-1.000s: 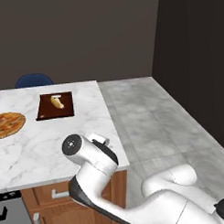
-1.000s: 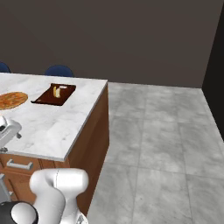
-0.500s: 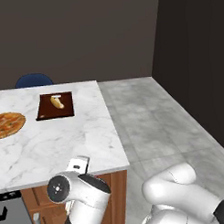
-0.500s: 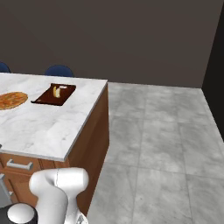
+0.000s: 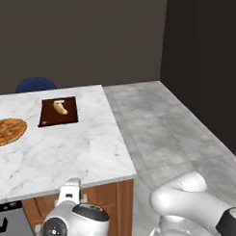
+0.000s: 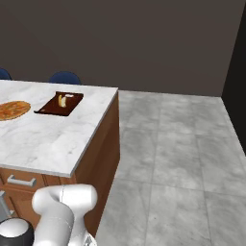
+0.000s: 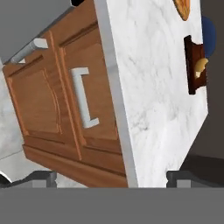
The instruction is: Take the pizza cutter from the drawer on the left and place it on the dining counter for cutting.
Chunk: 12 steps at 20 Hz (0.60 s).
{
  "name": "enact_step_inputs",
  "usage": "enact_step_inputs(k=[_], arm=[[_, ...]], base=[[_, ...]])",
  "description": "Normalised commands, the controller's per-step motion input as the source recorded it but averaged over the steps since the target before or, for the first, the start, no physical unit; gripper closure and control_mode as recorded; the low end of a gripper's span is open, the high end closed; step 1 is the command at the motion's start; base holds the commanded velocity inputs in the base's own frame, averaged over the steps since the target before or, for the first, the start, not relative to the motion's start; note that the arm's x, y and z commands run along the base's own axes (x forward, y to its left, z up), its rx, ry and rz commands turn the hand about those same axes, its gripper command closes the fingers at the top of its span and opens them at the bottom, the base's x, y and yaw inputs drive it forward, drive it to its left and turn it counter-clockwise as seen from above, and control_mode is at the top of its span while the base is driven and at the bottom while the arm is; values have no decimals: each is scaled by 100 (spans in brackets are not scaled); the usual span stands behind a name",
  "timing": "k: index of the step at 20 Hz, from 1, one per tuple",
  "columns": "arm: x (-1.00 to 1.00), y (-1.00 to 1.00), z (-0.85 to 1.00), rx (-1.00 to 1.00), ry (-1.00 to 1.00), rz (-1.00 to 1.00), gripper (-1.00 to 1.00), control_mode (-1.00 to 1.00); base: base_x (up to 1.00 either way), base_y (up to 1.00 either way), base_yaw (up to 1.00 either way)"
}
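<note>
Reddish-brown wood drawer (image 7: 94, 98) sits shut under the marble surface (image 7: 153, 87), so the tool (image 7: 111, 178) hangs spread wide and empty, lined up for its handle (image 7: 84, 97).

— Dining counter (image 5: 68, 150): form and position?
— Large white marble slab, grey-veined, lying flat over reddish-brown wooden cabinets; seen rolled sideways from the hand camera, its pale edge running top to bottom.
— Drawer (image 7: 92, 94): appearance and state?
— Shallow, reddish-brown, panelled front with silver bar handle; pushed shut, just under the slab's edge, above a taller panel.
— Pizza cutter?
— Cannot tell where.
</note>
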Motion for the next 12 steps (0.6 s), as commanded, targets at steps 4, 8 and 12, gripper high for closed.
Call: enact_step_inputs(k=[4,8,12], arm=[[7,0,-52,-1,-20,4,-100,-100],[8,0,-47,-4,-19,4,-100,-100],[16,0,-42,-7,-18,3,-100,-100]], base=[[0,0,0],[0,0,0],[0,0,0]])
